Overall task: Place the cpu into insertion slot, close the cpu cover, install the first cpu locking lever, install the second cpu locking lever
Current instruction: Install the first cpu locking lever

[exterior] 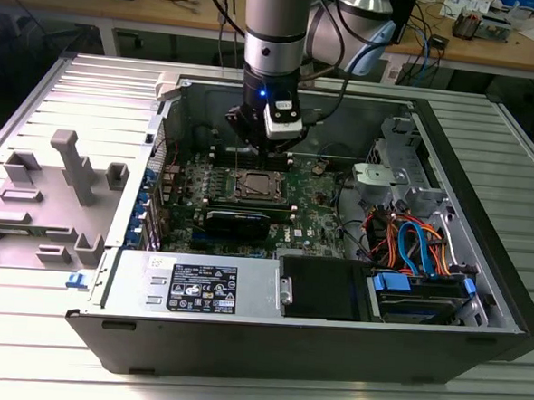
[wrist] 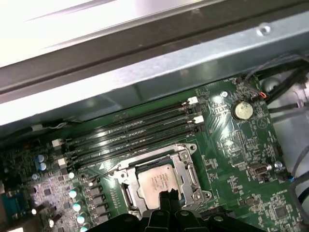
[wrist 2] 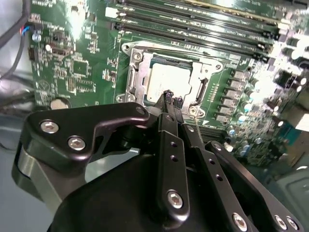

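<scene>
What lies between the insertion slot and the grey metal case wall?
In the first wrist view, a bank of long black memory slots lies side by side between the insertion slot and the case wall.

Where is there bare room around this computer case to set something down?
Bare ribbed table runs along the front of the computer case and past its side at the exterior view's right. Crowded: grey fixtures at the exterior view's left; inside, gripper over the insertion slot, cables beside.
</scene>
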`<action>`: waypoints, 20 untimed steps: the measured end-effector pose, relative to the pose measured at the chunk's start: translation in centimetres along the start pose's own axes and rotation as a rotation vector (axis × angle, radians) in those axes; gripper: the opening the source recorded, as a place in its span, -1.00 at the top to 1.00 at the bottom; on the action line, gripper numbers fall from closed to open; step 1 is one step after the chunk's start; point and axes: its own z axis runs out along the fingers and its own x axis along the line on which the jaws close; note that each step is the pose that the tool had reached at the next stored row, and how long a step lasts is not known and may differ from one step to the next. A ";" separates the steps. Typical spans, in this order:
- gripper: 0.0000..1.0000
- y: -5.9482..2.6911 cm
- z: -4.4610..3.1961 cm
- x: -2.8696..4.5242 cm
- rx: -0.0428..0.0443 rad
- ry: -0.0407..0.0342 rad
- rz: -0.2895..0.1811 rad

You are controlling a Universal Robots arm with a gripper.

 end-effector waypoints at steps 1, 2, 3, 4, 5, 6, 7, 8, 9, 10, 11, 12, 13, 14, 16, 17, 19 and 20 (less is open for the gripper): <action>0.79 0.00 0.00 0.00 -0.0004 -0.0001 -0.014; 0.79 0.00 0.00 0.00 -0.0014 -0.0003 -0.046; 0.79 -0.01 0.00 0.02 -0.0019 -0.0004 -0.059; 0.79 -0.03 0.00 0.08 -0.0022 -0.0005 -0.068; 0.79 -0.06 -0.01 0.18 -0.0023 -0.0005 -0.072; 0.79 -0.11 -0.01 0.38 -0.0025 -0.0005 -0.077; 0.79 -0.16 -0.02 0.58 -0.0026 -0.0005 -0.080; 0.79 -0.21 -0.03 0.73 -0.0027 -0.0005 -0.084; 0.79 -0.28 -0.03 1.01 -0.0029 -0.0006 -0.089; 0.79 -0.38 -0.04 1.35 -0.0031 -0.0007 -0.094; 0.79 -0.44 -0.05 1.54 -0.0033 -0.0007 -0.099; 0.79 -0.44 -0.05 1.57 -0.0034 -0.0008 -0.100; 0.79 -0.45 -0.05 1.61 -0.0034 -0.0007 -0.102; 0.79 -0.48 -0.05 1.71 -0.0037 -0.0008 -0.112; 0.79 -0.49 -0.06 1.72 -0.0052 -0.0011 -0.156; 0.79 -0.49 -0.05 1.72 -0.0062 -0.0014 -0.185; 0.79 -0.49 -0.03 1.72 -0.0078 -0.0017 -0.230; 0.79 -0.49 -0.02 1.73 -0.0085 -0.0018 -0.254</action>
